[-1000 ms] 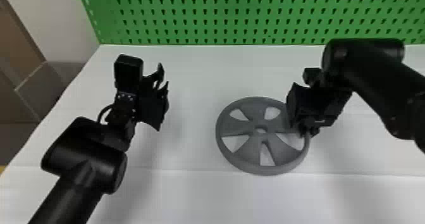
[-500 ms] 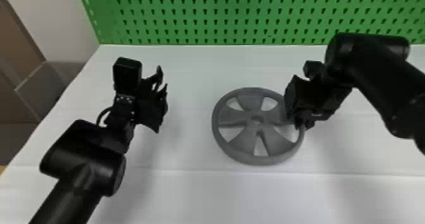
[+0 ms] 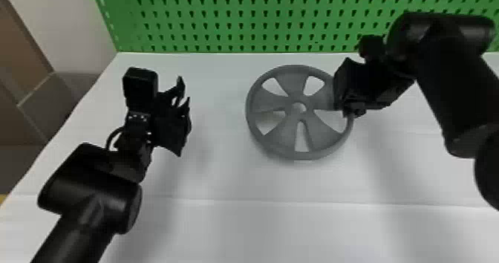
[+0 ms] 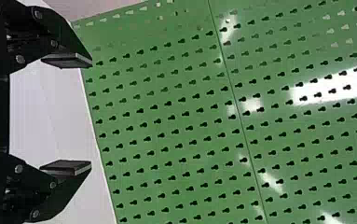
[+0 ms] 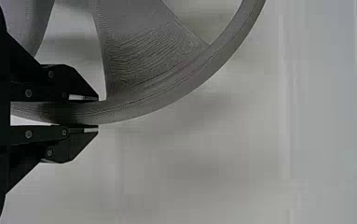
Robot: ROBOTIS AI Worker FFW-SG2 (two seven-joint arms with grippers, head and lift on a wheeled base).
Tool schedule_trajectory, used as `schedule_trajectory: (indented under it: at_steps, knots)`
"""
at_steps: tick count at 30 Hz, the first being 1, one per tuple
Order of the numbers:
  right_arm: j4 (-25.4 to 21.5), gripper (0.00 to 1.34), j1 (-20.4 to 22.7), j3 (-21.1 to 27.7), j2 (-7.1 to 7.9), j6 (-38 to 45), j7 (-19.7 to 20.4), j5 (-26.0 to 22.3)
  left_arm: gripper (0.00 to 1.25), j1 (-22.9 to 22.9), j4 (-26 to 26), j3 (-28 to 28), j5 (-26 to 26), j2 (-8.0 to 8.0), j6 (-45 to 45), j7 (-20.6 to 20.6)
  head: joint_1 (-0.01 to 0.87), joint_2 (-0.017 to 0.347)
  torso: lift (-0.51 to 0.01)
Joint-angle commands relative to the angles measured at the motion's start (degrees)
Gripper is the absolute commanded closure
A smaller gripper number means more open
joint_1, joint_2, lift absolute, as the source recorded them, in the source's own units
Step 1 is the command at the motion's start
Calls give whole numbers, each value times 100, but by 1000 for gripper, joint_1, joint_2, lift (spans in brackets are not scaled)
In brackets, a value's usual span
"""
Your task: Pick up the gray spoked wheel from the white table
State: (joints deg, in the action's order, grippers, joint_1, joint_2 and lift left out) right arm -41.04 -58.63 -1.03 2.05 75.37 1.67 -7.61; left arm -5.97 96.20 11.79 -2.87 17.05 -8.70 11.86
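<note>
Right gripper (image 5: 97, 113) grasps the gray spoked wheel (image 3: 297, 94) by its rim (image 5: 167, 94), best raised slowly and level; left gripper (image 4: 91, 115) is spread, empty.

Plain gray spoked wheel (image 3: 286, 139), white table (image 3: 237, 229), green pegboard (image 3: 230, 20) patterned with rows of dark holes, black fingers (image 5: 76, 147)

No readable text or labels appear anywhere.

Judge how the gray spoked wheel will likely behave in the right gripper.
The gray spoked wheel looks stiff, its round outline unbent. Its wide openings suggest modest weight for its size. Since the right gripper pinches only one edge, the far side may dip.
</note>
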Motion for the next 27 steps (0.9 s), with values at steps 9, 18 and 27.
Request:
schedule_trajectory:
  at_steps: [9,18,27]
  knots:
    - [-1548,1092,510,59,-38,-497,-123,-39,476,219,224,-274,-21,-9,0,0,779,86,-93]
    - [-2831,1092,1152,332,-56,-901,-140,-276,478,289,329,-388,-47,-26,9,0,779,86,-93]
    - [-3921,1092,2004,481,-12,-1288,-132,-399,478,298,338,-432,-39,-123,53,9,779,86,-93]
